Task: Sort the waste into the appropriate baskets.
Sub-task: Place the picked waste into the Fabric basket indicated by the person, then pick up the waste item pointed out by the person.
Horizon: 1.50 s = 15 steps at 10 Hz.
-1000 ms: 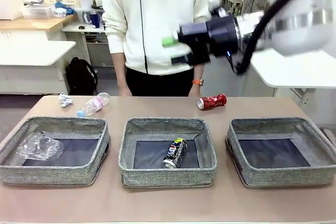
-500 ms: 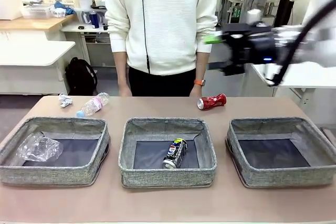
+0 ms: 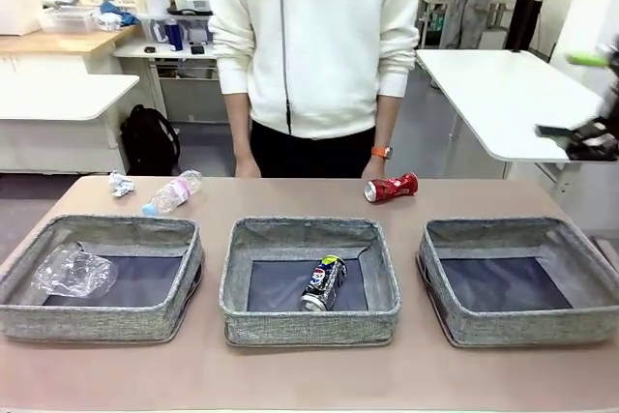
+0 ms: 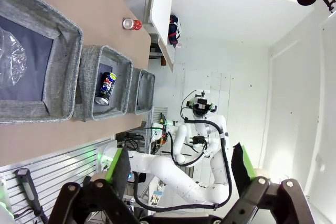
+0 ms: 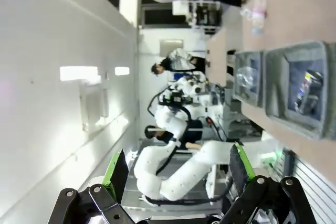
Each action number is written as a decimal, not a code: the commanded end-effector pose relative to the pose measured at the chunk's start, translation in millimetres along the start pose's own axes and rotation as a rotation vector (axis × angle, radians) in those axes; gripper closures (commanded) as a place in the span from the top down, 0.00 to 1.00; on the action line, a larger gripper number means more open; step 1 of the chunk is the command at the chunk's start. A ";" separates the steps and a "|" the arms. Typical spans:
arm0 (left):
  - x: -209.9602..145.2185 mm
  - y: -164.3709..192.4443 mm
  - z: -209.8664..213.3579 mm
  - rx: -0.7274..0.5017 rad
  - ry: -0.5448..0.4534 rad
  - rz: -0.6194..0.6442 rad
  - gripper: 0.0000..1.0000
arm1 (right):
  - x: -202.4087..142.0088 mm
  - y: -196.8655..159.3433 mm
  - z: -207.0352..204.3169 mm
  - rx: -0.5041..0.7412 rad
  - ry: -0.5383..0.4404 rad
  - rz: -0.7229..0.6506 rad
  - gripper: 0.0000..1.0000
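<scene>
Three grey baskets stand in a row: left, middle, right. A clear plastic bag lies in the left one and a dark blue Pepsi can in the middle one. On the table's far side lie a crushed red can, a small pink-labelled bottle and a white paper ball. My right gripper hangs open and empty at the picture's right edge, high above the table. My left gripper is open and empty, far from the baskets and the Pepsi can.
A person in a white top stands at the far edge, one hand resting close to the red can. A white table stands behind on the right. Bare tabletop runs in front of the baskets and between them.
My right arm has swung from in front of the person out to the right edge of the picture, still open. The person has shifted slightly right. The waste has not moved.
</scene>
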State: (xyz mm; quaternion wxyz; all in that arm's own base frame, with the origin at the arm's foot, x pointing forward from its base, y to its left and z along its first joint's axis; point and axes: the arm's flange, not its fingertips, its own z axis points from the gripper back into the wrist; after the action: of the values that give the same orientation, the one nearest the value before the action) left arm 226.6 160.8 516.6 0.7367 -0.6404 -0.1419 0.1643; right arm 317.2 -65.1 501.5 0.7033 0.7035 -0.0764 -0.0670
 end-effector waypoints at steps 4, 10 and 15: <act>-1.0 -0.4 0.2 -0.019 0.004 -0.020 1.00 | 0.0 0.0 0.0 0.000 0.000 0.000 1.00; -1.0 -0.4 0.2 -0.019 0.004 -0.020 1.00 | 0.0 0.0 0.0 0.000 0.000 0.000 1.00; -1.0 -0.4 0.2 -0.019 0.004 -0.020 1.00 | 0.0 0.0 0.0 0.000 0.000 0.000 1.00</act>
State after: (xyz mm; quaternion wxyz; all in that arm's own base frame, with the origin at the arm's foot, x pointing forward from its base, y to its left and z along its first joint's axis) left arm 226.6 160.9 516.6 0.7367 -0.6404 -0.1419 0.1643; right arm 315.0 -66.3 499.5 0.7084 0.6990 -0.0730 -0.0648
